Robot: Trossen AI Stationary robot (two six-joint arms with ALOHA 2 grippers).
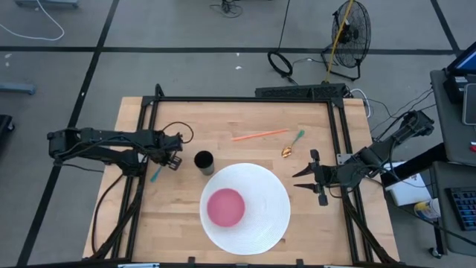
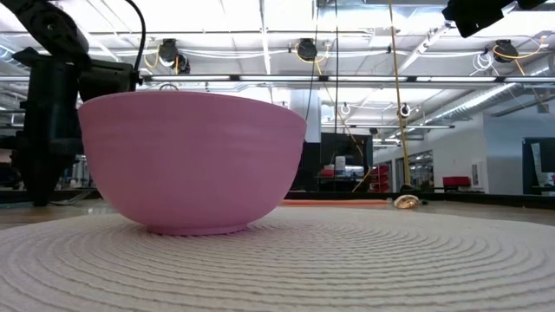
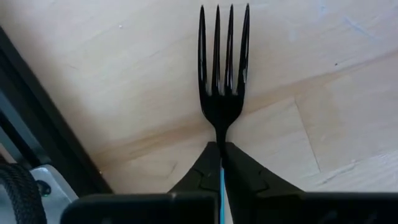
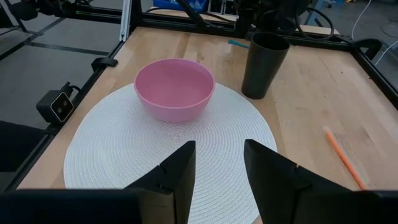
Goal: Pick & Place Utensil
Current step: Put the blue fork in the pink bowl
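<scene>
A fork with a black head [image 3: 222, 74] and a teal handle [image 1: 156, 175] is at the table's left side, beside the black cup [image 1: 204, 161]. My left gripper [image 1: 172, 156] points down over it and is shut on it. The pink bowl [image 1: 225, 206] sits on the round white placemat [image 1: 260, 231]. My right gripper [image 1: 305, 179] hangs open and holds nothing above the table's right edge, facing the bowl [image 4: 175, 89]. My left gripper pinches the fork's neck [image 3: 221, 138], just behind the tines, between its two fingers [image 3: 202, 168]. It comes from above, with the fingers across the fork. The teal handle [image 3: 222, 186] runs back between them. The fork lies level with the wood; lifted or resting, I cannot tell.
An orange stick [image 1: 259, 135] and a gold spoon with a teal handle [image 1: 292, 145] lie on the wood at the far right. A black frame [image 1: 245, 99] runs around the table's edges. The bowl [image 2: 191, 160] fills much of the low view.
</scene>
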